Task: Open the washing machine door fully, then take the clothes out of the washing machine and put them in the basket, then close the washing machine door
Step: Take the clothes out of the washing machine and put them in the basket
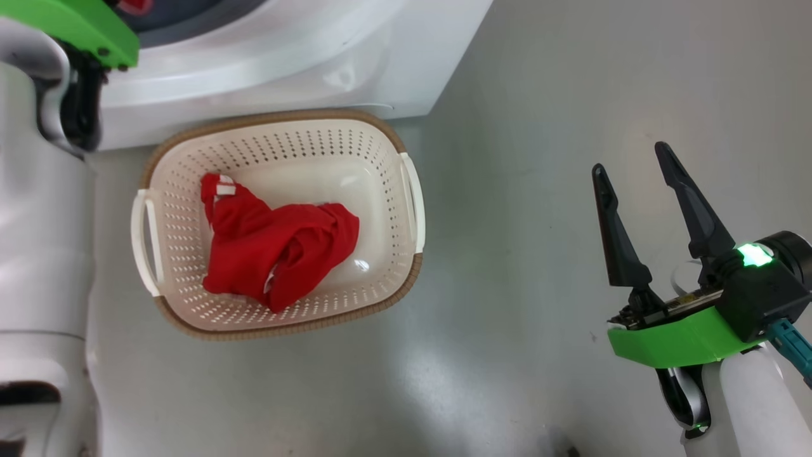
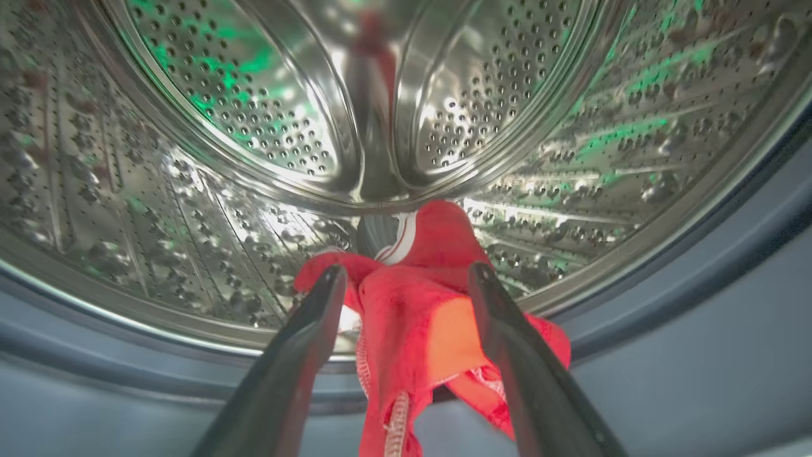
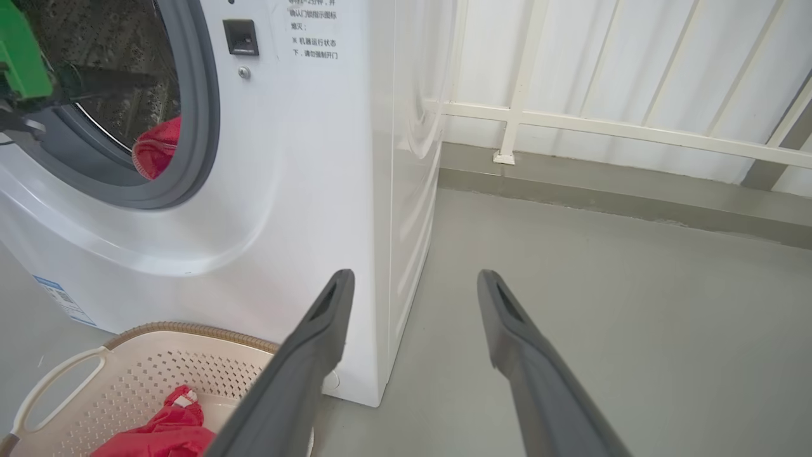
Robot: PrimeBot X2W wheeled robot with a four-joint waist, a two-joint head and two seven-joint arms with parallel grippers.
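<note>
The washing machine point(image 3: 304, 190) stands white with its round opening uncovered; the washing machine door is out of view. Inside the steel drum point(image 2: 254, 127), red clothes point(image 2: 412, 317) spill over the grey gasket. My left gripper point(image 2: 406, 270) is open, one finger on either side of that cloth. The same red clothes point(image 3: 155, 149) show at the drum mouth. On the floor in front sits the basket point(image 1: 184, 190), holding a red garment point(image 1: 279, 244) with white trim. My right gripper point(image 1: 631, 158) hangs open and holds nothing, off to the basket's right.
My pale left forearm point(image 1: 38, 222) rises along the left edge toward the machine point(image 1: 285, 63). A white railing point(image 3: 571, 120) runs behind the grey floor point(image 1: 520, 317), which lies bare between basket and right arm. A blue label point(image 3: 63, 301) sits low on the machine's front.
</note>
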